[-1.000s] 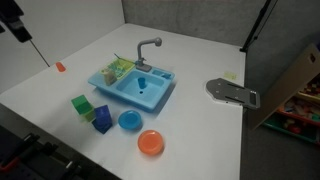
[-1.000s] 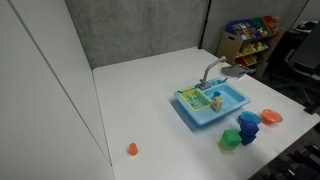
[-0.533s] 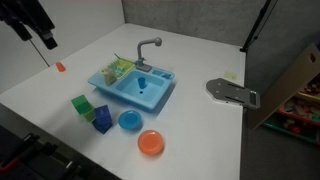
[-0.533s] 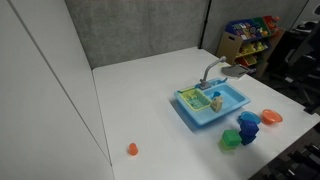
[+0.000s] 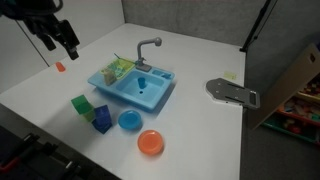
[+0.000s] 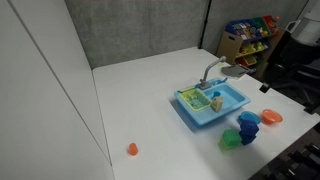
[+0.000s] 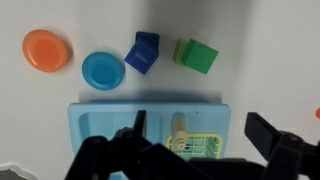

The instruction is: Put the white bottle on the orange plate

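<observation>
The white bottle (image 7: 179, 129) stands beside the yellow-green rack at one end of the blue toy sink (image 7: 105, 125), in plain view between my fingers in the wrist view. It shows as a small cream shape in an exterior view (image 6: 216, 101). The orange plate (image 7: 46, 50) lies on the table apart from the sink and shows in both exterior views (image 5: 151, 143) (image 6: 271, 117). My gripper (image 7: 200, 123) is open and empty, high above the sink's rack end. In an exterior view it hangs above the table's far left part (image 5: 61, 44).
A round blue dish (image 7: 102, 70), a blue block (image 7: 143, 53) and a green block (image 7: 196, 55) lie in a row beside the plate, along the sink's front. A small orange piece (image 5: 60, 67) lies below the gripper. A grey device (image 5: 232, 92) sits near the table's right edge.
My arm has come further into an exterior view, moving right and down toward the sink. The objects on the table have not moved.
</observation>
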### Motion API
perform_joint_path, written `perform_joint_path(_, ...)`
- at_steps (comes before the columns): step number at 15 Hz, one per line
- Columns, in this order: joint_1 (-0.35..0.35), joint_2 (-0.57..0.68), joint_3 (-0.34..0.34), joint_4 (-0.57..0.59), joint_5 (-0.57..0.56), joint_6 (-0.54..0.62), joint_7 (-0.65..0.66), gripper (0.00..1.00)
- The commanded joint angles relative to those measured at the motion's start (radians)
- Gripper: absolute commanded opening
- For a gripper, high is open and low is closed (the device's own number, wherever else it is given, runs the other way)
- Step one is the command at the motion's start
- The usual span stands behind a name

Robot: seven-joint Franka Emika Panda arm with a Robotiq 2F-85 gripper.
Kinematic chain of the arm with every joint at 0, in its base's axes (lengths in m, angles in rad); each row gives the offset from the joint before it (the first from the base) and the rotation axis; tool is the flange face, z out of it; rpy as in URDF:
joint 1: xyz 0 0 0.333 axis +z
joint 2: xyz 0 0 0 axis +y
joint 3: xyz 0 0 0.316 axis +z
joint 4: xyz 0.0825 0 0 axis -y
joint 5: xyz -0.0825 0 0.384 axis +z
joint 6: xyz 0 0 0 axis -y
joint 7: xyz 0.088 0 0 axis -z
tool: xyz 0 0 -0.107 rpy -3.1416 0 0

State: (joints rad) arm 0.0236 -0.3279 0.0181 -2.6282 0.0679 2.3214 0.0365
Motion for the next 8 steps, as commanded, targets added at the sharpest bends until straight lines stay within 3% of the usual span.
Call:
perform_joint_path(1, 0.006, 0.138, -0.003, 0.092, 0.01, 0.034, -0.015, 1.0)
perform_joint_path(8, 0.006, 0.343, 0.009, 0.227, -0.004, 0.067, 0.014, 1.0)
